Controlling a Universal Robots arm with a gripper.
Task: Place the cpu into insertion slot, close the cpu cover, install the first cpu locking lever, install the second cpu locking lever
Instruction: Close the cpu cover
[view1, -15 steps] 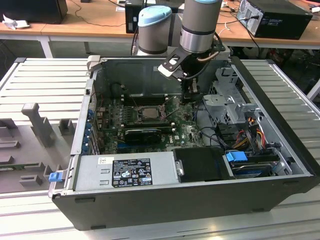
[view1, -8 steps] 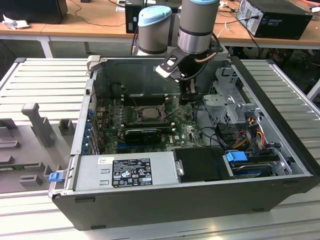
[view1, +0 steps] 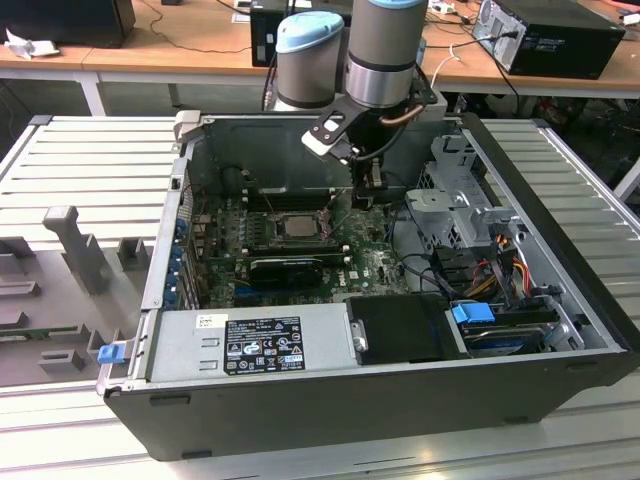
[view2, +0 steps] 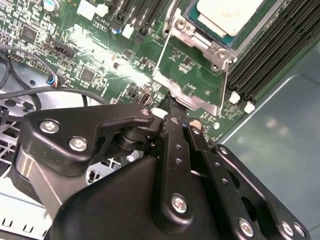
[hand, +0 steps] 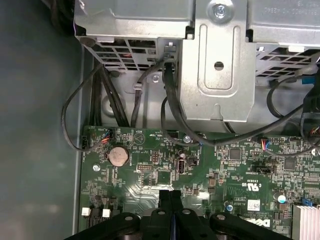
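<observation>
The cpu (view1: 297, 225), a pale silver square, lies in the black-framed insertion slot (view1: 272, 228) in the middle of the motherboard; it is also seen in the second wrist view (view2: 227, 15). The cpu cover (view2: 186, 102), a thin metal frame with a window, is swung open beside the slot, with green board showing through the window. My gripper (view1: 365, 198) hangs over the board to the exterior view's right of the slot. Its fingers (view2: 171, 115) are pressed together, the tips close to the cover's outer edge. The gripper (hand: 171, 192) is shut, and nothing is visible between the fingers.
A long black card (view1: 285, 268) sits in front of the slot, with the power supply (view1: 250, 345) nearer still. A metal drive cage (view1: 455, 205) and loose black cables (hand: 170, 110) crowd the exterior view's right. Memory slots (view2: 270, 55) run beside the socket. A coin battery (hand: 118, 156) sits on the board.
</observation>
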